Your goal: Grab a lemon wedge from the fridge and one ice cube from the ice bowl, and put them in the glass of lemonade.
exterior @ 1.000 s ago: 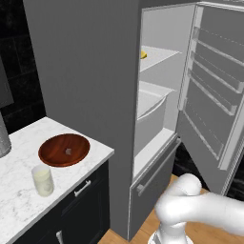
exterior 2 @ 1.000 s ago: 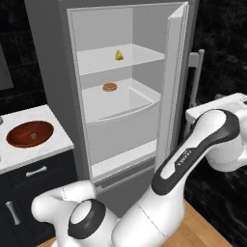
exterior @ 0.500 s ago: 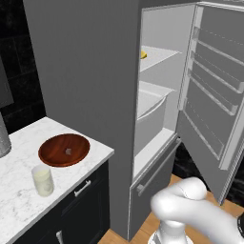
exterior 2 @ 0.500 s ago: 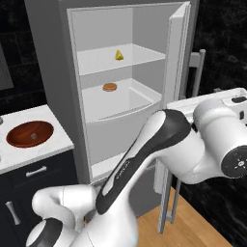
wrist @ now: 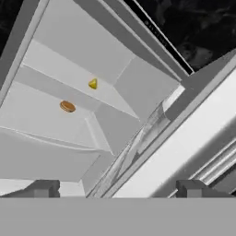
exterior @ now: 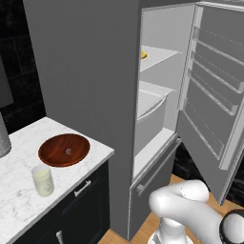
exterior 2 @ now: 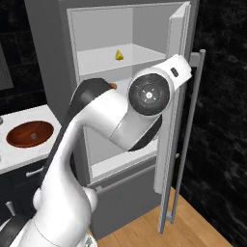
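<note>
The grey fridge (exterior: 86, 71) stands with its right door (exterior: 214, 95) swung open. The yellow lemon wedge (exterior: 142, 55) lies on the upper white shelf (exterior 2: 118, 55), and in the hand view it sits upper left (wrist: 93, 84). My gripper (wrist: 119, 189) is open, its fingertips (wrist: 44, 188) far apart with nothing between them, well short of the shelves. On the counter to the left, the reddish-brown ice bowl (exterior: 64, 149) (exterior 2: 30, 134) holds a pale ice cube (exterior: 68, 151) (exterior 2: 33, 136). The glass of lemonade (exterior: 42, 180) stands in front of the bowl.
A flat round orange-brown item (wrist: 67, 106) lies on the shelf below the wedge. My arm's wrist and hand hang in front of the open fridge. A grey perforated holder (exterior: 2, 138) stands at the counter's back left. The open door's rim (exterior 2: 190, 120) stands right of the arm.
My arm has swung from beside the open door, right of the fridge, to in front of the shelves. Nothing on the counter or shelves has moved.
</note>
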Robot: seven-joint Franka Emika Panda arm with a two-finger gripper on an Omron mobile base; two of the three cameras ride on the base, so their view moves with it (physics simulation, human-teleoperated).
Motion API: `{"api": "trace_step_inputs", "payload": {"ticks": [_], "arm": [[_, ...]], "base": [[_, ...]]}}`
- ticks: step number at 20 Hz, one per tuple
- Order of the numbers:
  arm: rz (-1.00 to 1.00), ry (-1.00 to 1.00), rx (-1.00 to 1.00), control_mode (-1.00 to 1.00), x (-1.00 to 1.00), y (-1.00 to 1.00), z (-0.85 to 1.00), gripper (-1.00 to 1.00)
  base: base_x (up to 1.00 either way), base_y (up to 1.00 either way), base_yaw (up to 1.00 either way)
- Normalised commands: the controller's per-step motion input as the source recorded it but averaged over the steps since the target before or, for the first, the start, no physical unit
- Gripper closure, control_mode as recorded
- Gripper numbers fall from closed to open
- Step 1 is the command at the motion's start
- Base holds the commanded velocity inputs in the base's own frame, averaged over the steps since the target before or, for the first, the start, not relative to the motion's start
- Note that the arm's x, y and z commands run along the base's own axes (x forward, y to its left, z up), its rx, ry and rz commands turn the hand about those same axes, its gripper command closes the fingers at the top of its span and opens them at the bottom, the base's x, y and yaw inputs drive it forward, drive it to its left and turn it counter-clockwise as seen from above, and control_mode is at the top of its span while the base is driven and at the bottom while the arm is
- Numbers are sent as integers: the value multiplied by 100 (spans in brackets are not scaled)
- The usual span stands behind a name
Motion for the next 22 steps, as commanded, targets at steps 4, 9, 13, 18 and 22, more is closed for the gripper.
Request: {"api": "trace_step_inputs", "payload": {"ticks": [4,9,13,18,22], "arm": [[-18,37,-41,-100,21,100,-2,-100],[-19,37,-34,-100,15,59,12,-100],[-29,14,-18,-100,83,49,-10,-100],[-40,0,-13,-100,100,19,-31,-100],[-45,4,-13,-100,100,0,-34,-100]], "base": [[0,0,0],[0,0,0],[0,0,0],[0,0,0],[0,0,0]]}}
